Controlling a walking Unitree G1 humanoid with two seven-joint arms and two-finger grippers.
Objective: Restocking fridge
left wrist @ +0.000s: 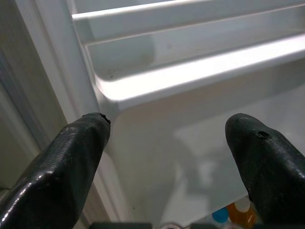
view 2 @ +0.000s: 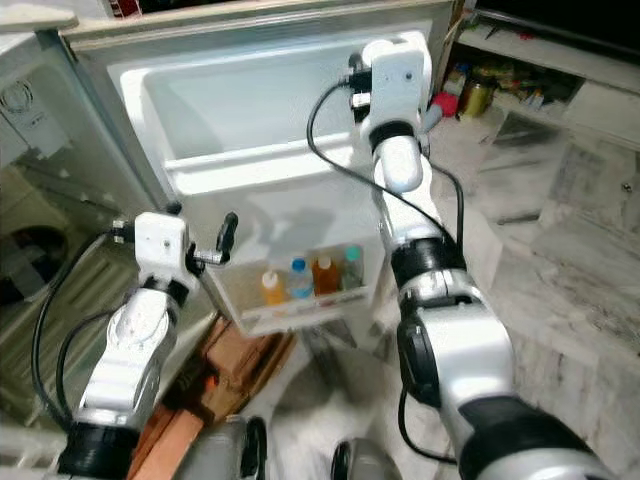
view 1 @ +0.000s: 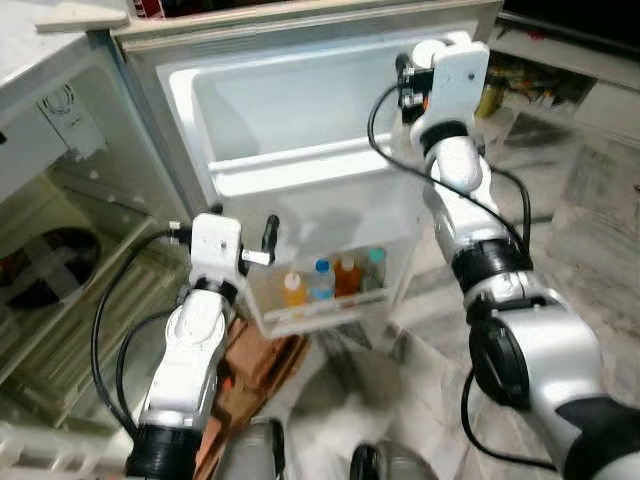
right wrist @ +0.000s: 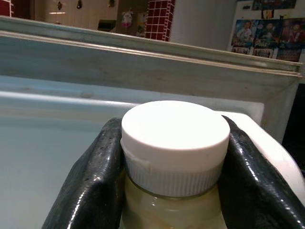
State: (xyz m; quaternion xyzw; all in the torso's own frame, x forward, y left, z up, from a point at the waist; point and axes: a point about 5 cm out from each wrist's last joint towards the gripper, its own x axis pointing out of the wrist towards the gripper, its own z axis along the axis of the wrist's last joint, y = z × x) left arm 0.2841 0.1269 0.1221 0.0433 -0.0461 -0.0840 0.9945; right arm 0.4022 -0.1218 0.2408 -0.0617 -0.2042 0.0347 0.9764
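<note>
The fridge door (view 1: 300,100) stands open in front of me, white inside. Its lower door shelf (view 1: 330,305) holds several small bottles (view 1: 321,282) with coloured caps. My left gripper (view 1: 243,224) hangs open just left of that shelf, below the middle door shelf (left wrist: 190,76), with nothing between its fingers (left wrist: 71,157). My right gripper (view 1: 405,82) is raised at the door's top right corner. It is shut on a bottle (right wrist: 174,143) with a white screw cap and pale yellow liquid. In the eye views the wrist hides most of this bottle.
The fridge's open body (view 1: 60,300) with wire shelves and a dark bowl (view 1: 45,262) is on my left. A brown cardboard box (view 1: 255,365) lies on the floor under the door. Marble floor (view 1: 600,220) spreads to the right, with a low shelf of jars (view 1: 540,85) behind.
</note>
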